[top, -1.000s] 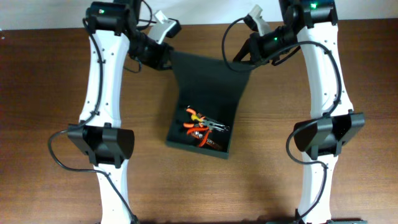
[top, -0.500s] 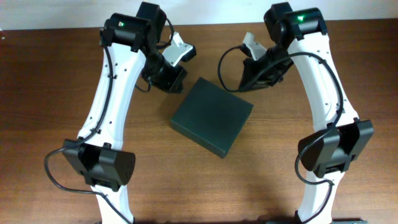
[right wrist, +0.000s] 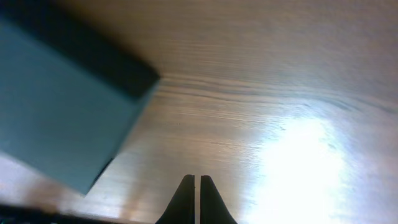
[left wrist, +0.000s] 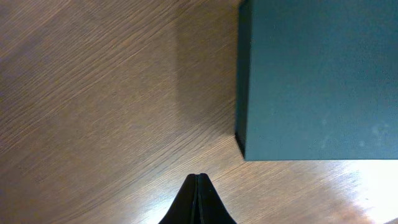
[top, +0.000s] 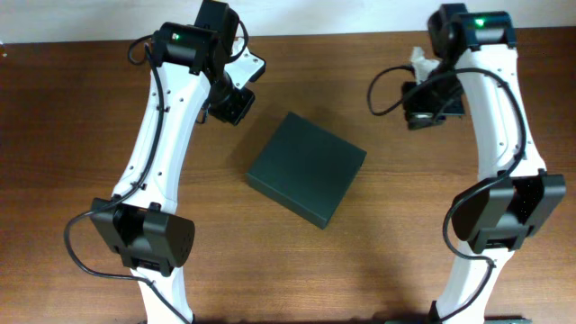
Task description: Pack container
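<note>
The dark green container [top: 307, 168] sits closed in the middle of the wooden table, its flap lid flat on top, so its contents are hidden. It also shows in the left wrist view [left wrist: 317, 78] and the right wrist view [right wrist: 59, 106]. My left gripper [top: 232, 106] is shut and empty, above the table just off the container's far left corner; its fingertips [left wrist: 198, 178] are pressed together. My right gripper [top: 423, 115] is shut and empty, well to the right of the container; its fingertips [right wrist: 196, 179] are nearly touching.
The brown wooden table [top: 90, 135] surrounds the container. A bright glare patch lies on the wood in the right wrist view [right wrist: 305, 155]. The arm bases stand at the front left [top: 144, 236] and front right [top: 495, 216].
The lid went from standing open, showing orange-handled tools, to closed flat. Both grippers let go of it and drew away, the left slightly left, the right far to the right.
</note>
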Robot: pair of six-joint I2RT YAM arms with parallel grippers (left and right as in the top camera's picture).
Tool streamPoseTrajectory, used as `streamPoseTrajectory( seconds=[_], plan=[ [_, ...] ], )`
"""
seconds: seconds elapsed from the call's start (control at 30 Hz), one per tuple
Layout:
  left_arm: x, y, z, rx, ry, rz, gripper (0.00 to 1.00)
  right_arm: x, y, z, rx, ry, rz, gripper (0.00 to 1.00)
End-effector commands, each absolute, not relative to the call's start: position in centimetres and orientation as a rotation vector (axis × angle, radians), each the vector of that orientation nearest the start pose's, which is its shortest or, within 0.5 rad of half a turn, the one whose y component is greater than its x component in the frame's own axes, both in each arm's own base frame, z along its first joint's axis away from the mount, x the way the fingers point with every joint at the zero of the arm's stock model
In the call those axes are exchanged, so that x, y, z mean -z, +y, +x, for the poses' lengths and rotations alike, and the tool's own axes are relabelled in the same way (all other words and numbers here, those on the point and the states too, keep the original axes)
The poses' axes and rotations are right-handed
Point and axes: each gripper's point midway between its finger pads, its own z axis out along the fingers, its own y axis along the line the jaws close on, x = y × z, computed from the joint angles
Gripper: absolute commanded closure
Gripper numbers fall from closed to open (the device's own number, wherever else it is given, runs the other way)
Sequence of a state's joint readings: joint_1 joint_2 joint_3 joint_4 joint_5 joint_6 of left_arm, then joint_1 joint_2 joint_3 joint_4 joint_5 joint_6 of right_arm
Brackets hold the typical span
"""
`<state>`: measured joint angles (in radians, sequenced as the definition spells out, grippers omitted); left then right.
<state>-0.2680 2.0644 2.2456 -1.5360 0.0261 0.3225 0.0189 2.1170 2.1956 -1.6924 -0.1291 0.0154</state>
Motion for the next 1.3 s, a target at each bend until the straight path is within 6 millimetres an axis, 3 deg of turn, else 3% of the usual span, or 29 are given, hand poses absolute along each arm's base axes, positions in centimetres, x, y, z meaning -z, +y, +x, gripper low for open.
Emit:
streamPoseTrajectory(
  seconds=[0.0, 0.23, 0.43, 0.57, 0.67, 0.93, 1.2, 1.27],
  plan=[
    [-21.6, -10.7, 41.2, -0.046, 2.782, 0.858, 0.98, -17.1, 2.1, 37.3, -0.106, 3.21, 0.031, 0.96],
    [-22.5, -10.2, 40.8, -0.046, 2.777, 0.829, 0.98, -12.0, 3.2, 36.4, -0.104, 3.284, -0.011, 0.96],
    [-26.2, -8.3, 40.1, -0.06, 2.702, 0.747, 0.98, -8.4, 4.6, 36.1, -0.154, 3.294, -0.054, 0.96],
    [-28.5, -7.3, 39.4, -0.07, 2.648, 0.702, 0.98, -6.8, 7.0, 35.8, -0.281, 3.279, -0.13, 0.96],
    [-29.5, -7.0, 38.9, -0.073, 2.626, 0.689, 0.98, -6.2, 9.1, 35.8, -0.374, 3.255, -0.223, 0.96],
    [-29.8, -6.9, 38.4, -0.072, 2.626, 0.689, 0.98, -5.5, 12.7, 35.8, -0.366, 3.205, -0.376, 0.96],
    [-29.8, -6.9, 38.4, -0.072, 2.628, 0.689, 0.98, -5.6, 14.7, 40.0, -0.38, 3.012, -0.396, 0.95],
    [-29.8, -6.9, 38.4, -0.072, 2.627, 0.689, 0.98, -5.7, 15.0, 41.2, -0.384, 2.96, -0.398, 0.9]
  ],
)
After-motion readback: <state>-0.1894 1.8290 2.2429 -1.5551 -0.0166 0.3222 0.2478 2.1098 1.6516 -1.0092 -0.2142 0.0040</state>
